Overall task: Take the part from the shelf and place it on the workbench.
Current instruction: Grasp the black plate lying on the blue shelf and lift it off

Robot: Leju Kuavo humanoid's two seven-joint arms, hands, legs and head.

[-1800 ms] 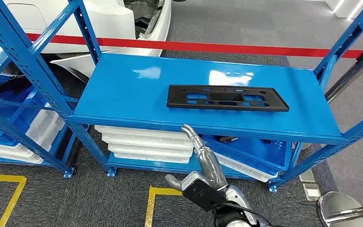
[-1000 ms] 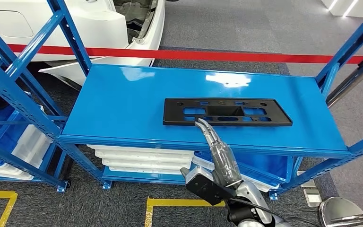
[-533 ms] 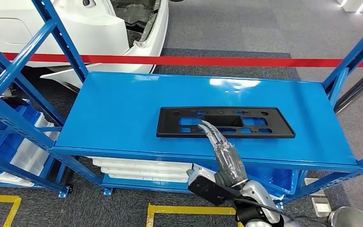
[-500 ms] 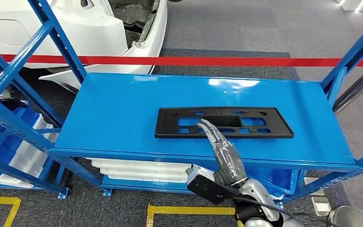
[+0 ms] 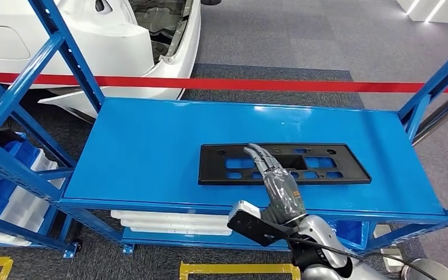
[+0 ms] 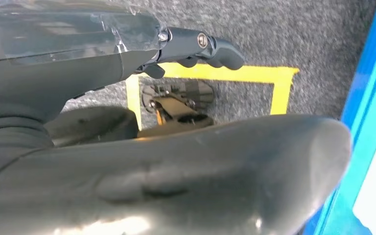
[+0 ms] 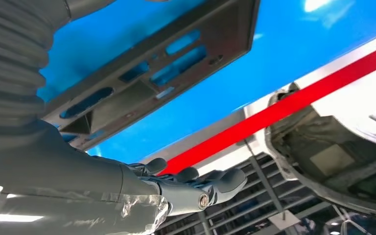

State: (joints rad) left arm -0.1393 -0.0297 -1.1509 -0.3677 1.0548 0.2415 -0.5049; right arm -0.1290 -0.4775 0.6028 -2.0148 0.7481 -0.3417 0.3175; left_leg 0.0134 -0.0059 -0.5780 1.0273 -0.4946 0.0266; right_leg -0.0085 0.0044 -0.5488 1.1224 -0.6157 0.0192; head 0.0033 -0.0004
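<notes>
Part [image 5: 284, 164] lies flat on our shelf [image 5: 151, 146]; our right hand [image 5: 271, 175], fingers spread above it, holds nothing and could slide it away.

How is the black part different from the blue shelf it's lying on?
The black part is dull, full of holes, and much smaller. The blue shelf is shiny, solid, and far bigger. Both are flat rectangles, long sides running the same way.

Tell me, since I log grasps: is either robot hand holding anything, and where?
Nothing held. The right robot hand reaches over the black part with fingers extended; the left robot hand holds nothing.
</notes>
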